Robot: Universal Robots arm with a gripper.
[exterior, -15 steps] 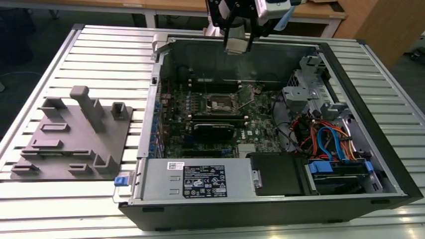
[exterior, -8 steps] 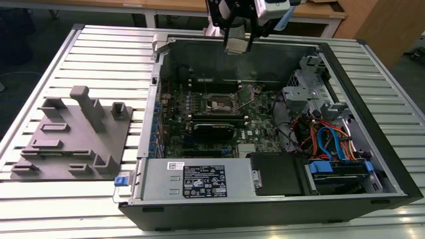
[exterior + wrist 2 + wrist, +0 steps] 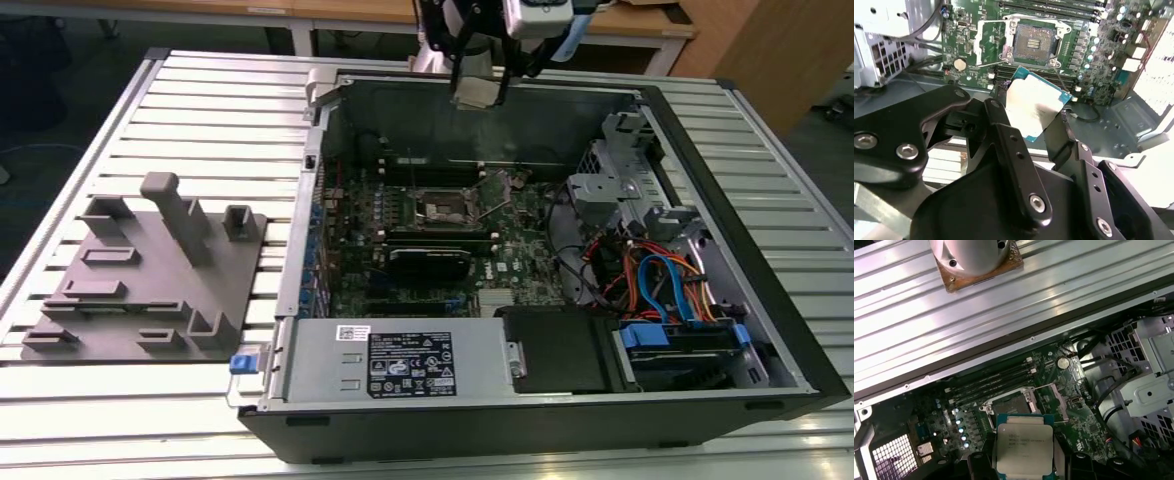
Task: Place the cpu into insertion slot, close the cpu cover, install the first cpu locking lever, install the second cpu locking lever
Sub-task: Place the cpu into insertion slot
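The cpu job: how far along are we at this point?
Done: the cpu is picked up, gripped at its edges in the claw. In hand: it hangs over the open computer case, apart from the insertion slot. Left: the slot's contacts lie bare in both wrist views, so none of the four install steps is done.

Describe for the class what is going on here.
A robot arm's gripper holds the cpu by its edges, above the open computer case. The cpu hangs clear of the board, not yet seated. Below it the insertion slot lies bare, with no chip inside.
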